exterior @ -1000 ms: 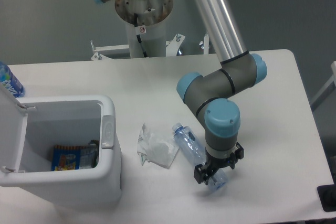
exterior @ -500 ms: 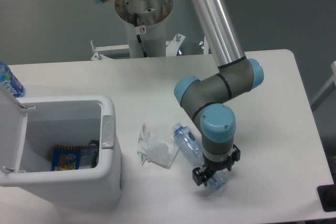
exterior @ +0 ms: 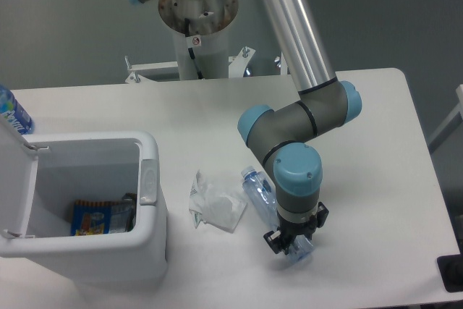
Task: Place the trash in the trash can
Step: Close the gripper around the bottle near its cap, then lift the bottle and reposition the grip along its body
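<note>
You have: 1 clear bottle (exterior: 262, 197) | 1 crumpled napkin (exterior: 215, 203) | 1 trash can (exterior: 148, 236) | 1 snack wrapper (exterior: 92, 218) inside | 1 blue-label bottle (exterior: 10, 111) | 1 gripper (exterior: 291, 242)

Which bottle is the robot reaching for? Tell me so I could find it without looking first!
Find the big white trash can with its lid open on the left of the table. To its right lies a crumpled white napkin, and just right of that the clear bluish bottle lies on its side under the gripper. Unlike the bottle with a blue label at the far left edge, it is see-through.
</note>
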Available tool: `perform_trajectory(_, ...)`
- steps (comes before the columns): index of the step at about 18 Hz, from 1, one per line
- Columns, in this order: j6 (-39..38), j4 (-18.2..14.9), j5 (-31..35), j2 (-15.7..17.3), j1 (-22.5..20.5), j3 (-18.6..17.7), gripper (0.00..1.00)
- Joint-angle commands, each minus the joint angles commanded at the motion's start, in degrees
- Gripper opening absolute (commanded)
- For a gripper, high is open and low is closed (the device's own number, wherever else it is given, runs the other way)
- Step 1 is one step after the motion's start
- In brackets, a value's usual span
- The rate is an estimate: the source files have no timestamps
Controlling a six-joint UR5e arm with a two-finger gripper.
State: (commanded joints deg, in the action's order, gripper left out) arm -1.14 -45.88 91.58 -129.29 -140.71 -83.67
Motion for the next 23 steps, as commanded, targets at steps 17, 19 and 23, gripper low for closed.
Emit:
perform_trajectory(17, 2.37, -0.70, -9.65, 7.55, -3.42, 9.41, 0.59)
perform_trajectory(19, 2.55, -0.53, -10.54, 9.05, -3.51, 9.58, 0.59)
perform_trajectory(23, 2.29, -0.26, -13.09, 10.55, -3.52, 11.60, 0.59)
